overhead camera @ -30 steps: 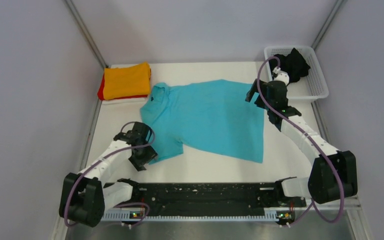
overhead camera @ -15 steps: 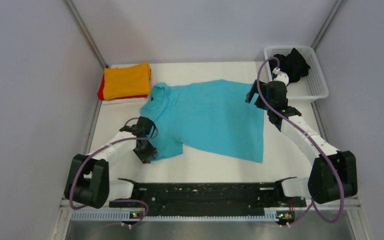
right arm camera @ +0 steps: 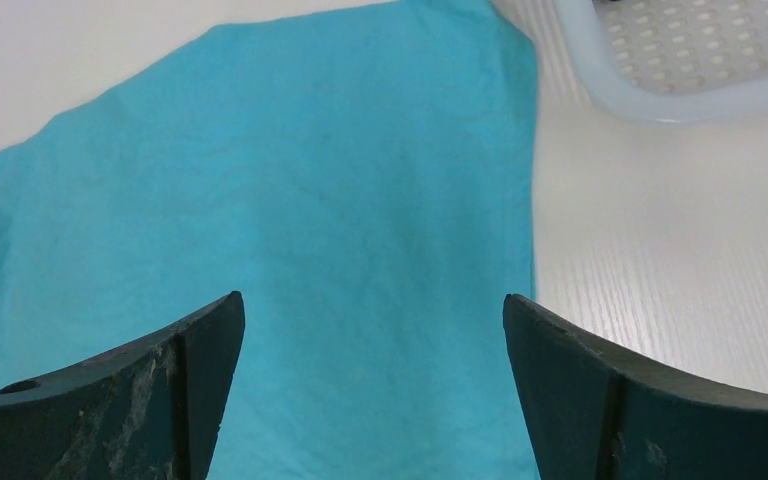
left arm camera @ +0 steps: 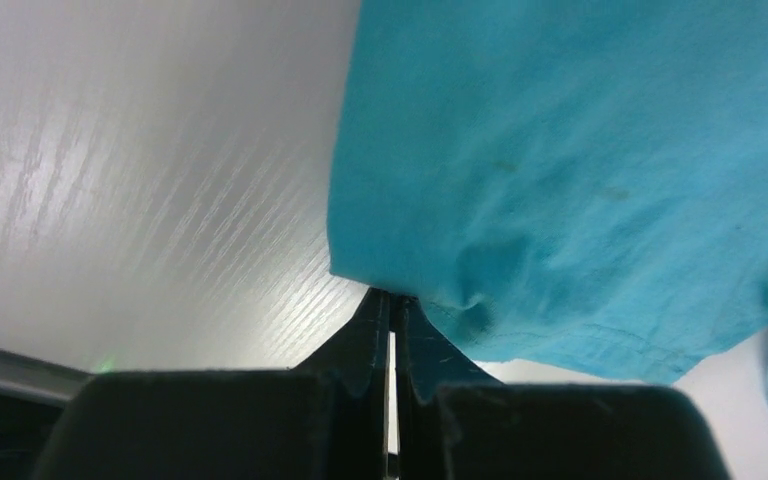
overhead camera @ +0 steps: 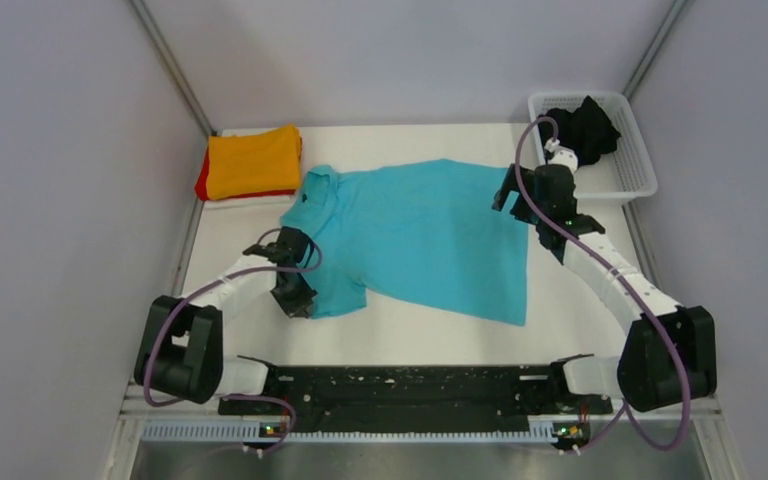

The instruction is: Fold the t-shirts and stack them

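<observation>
- Roughly halfway, by judgement: noted orange shirt point(overhead camera: 253, 160) folded and sitting on red shirt point(overhead camera: 203, 182) at far-left corner of table point(overhead camera: 600, 310); saw only a red edge beneath.
- Found turquoise shirt point(overhead camera: 415, 235) spread flat mid-table, collar toward the stack, hem toward the right arm; not yet folded.
- Spotted black shirt point(overhead camera: 585, 125) bunched inside white mesh basket point(overhead camera: 642, 180) at far-right corner; not yet laid out or folded.
- Left to do, then: fold turquoise, set on stack, fetch and fold black, stack likewise.
- Left gripper point(left arm camera: 392, 300) low at the near sleeve of turquoise, fingers pressed together with tips right at the sleeve's edge; cloth puckered just there, so judged pinched on the hem.
- Right gripper point(right arm camera: 370, 310) over the far hem corner of turquoise, just beside the basket; jaws spread wide, holding nothing.
- Probable step in hand: taking two grips for a first fold. Judgement only.
- Surface: pale, faint wood grain, soft glare in left wrist view; black rail point(overhead camera: 400, 385) along the near edge between both arm bases.
- Room: plain grey-white walls point(overhead camera: 60, 200) on three sides, metal struts point(overhead camera: 170, 70) rising at back left and back right.
</observation>
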You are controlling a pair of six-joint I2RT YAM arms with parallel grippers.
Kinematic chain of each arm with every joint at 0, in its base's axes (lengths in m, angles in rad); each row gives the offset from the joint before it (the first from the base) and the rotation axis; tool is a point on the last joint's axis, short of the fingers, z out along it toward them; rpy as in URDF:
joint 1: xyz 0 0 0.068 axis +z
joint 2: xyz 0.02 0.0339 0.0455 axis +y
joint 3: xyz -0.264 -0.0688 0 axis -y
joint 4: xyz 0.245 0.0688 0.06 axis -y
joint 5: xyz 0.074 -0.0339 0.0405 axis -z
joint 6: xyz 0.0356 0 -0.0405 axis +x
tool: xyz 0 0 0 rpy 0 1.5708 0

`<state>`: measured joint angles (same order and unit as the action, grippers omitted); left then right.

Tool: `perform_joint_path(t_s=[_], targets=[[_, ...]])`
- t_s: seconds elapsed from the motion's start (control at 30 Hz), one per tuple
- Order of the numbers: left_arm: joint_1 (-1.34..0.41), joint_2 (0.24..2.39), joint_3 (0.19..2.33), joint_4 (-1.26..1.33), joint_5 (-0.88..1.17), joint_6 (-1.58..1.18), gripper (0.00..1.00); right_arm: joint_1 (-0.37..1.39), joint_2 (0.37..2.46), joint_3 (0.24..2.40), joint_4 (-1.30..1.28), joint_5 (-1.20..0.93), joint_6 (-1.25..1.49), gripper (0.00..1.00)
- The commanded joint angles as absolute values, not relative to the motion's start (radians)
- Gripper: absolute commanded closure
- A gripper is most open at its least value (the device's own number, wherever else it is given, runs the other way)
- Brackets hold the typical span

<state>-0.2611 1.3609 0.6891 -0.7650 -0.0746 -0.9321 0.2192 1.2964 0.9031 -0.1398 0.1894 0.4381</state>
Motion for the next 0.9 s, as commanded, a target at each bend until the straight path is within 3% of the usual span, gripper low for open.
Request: perform_joint_path(t_s=[0.0, 0.27, 0.37, 0.6, 0.8, 0.87], targets=[[-0.263, 1.301, 0.675, -0.583, -0.132, -0.841, 1.00, 0.214, 1.216, 0.913, -0.260, 0.170, 0.444, 0.01], [-0.262, 1.165, 0.725, -0.696, -0.122, -0.733, 1.00, 0.431, 1.136, 0.819, -0.673, 0.298, 0.663, 0.02], [-0.262, 1.134, 0.723, -0.736, -0.112, -0.732, 1.00, 0.440, 1.122, 0.764, -0.815, 0.274, 0.789, 0.08], [-0.262, 1.044, 0.679, -0.741, -0.113, -0.733, 1.00, 0.440, 1.042, 0.620, -0.876, 0.293, 0.917, 0.13], [-0.262, 1.067, 0.669, -0.730, -0.084, -0.738, 1.00, 0.441, 1.092, 0.577, -0.761, 0.335, 0.908, 0.35], [-0.262, 1.065, 0.667, -0.727, -0.080, -0.738, 1.00, 0.441, 1.110, 0.567, -0.735, 0.341, 0.895, 0.38]])
